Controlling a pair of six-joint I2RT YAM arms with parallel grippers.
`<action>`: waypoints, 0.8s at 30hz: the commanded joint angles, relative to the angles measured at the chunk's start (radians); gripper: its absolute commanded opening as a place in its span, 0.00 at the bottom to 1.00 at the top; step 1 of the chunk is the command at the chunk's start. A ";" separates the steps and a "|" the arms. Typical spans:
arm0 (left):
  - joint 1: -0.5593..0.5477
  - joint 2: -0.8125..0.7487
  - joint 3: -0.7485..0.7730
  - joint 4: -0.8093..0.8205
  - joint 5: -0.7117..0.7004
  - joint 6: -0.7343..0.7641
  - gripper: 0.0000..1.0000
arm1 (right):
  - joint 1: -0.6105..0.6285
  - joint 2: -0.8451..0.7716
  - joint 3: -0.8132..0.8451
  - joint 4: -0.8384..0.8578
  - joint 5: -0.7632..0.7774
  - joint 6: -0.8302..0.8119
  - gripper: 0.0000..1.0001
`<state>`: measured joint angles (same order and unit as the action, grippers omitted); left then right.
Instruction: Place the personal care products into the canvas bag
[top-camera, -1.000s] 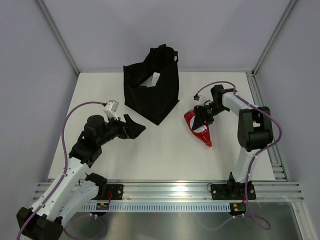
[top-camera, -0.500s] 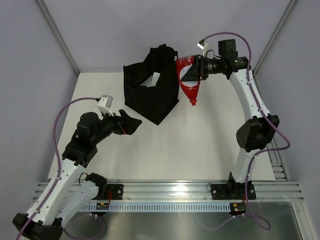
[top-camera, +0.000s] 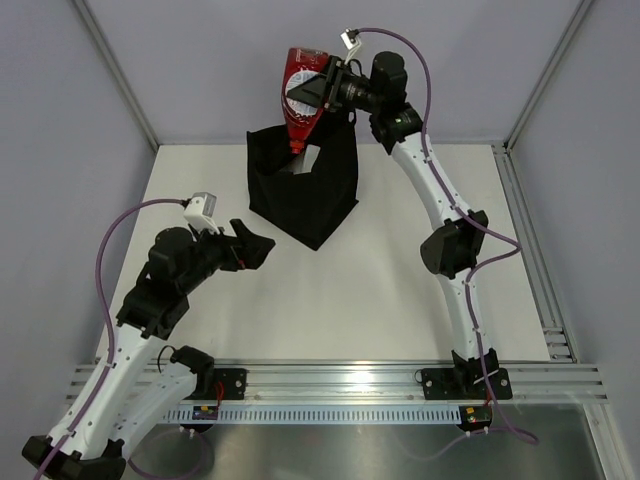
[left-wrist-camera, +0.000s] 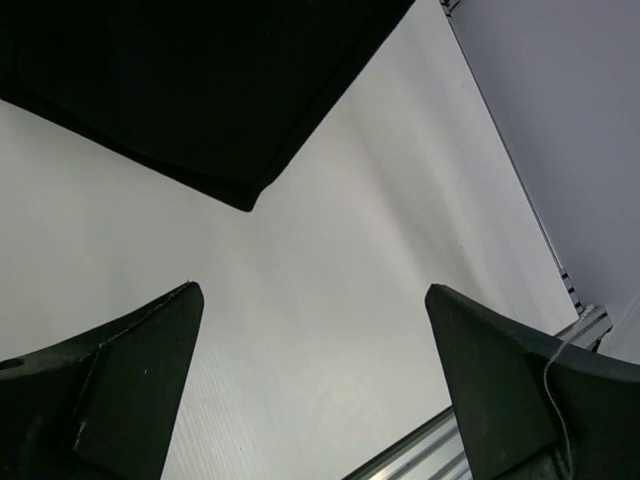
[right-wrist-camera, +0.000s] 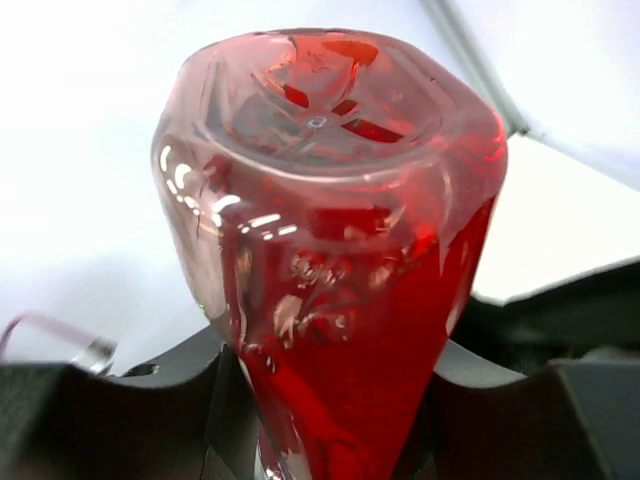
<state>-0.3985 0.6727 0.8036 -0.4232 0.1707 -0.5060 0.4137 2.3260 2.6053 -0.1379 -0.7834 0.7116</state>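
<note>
Hovering over the table (top-camera: 400, 300), left gripper (top-camera: 258, 245) spread wide, empty, near the canvas bag (top-camera: 310, 205) | bag upright toward the far side, mouth open | right gripper (top-camera: 314, 92) clamped on red bottle (top-camera: 298, 100), cap down, held high above the bag's mouth

A: Where's the bag (top-camera: 303, 195)?
B: Standing far-centre on the surface (top-camera: 400, 290); the bottle (top-camera: 296, 118) hangs above its mouth, in the right hand (top-camera: 312, 92).
A: Left hand (top-camera: 258, 246)?
B: Near-left of the bag, apart.
</note>
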 joint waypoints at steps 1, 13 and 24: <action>0.000 -0.013 0.048 -0.009 -0.051 -0.012 0.99 | 0.040 -0.022 0.058 0.291 0.223 0.003 0.00; 0.000 0.025 0.037 0.035 -0.068 0.041 0.99 | 0.059 -0.207 -0.444 0.426 0.090 -0.429 0.15; 0.000 0.027 0.029 0.067 -0.045 0.063 0.99 | 0.080 -0.154 -0.369 0.143 -0.016 -0.734 0.99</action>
<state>-0.3985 0.7216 0.8055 -0.4080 0.1200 -0.4656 0.4782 2.2414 2.1387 0.0746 -0.7784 0.1246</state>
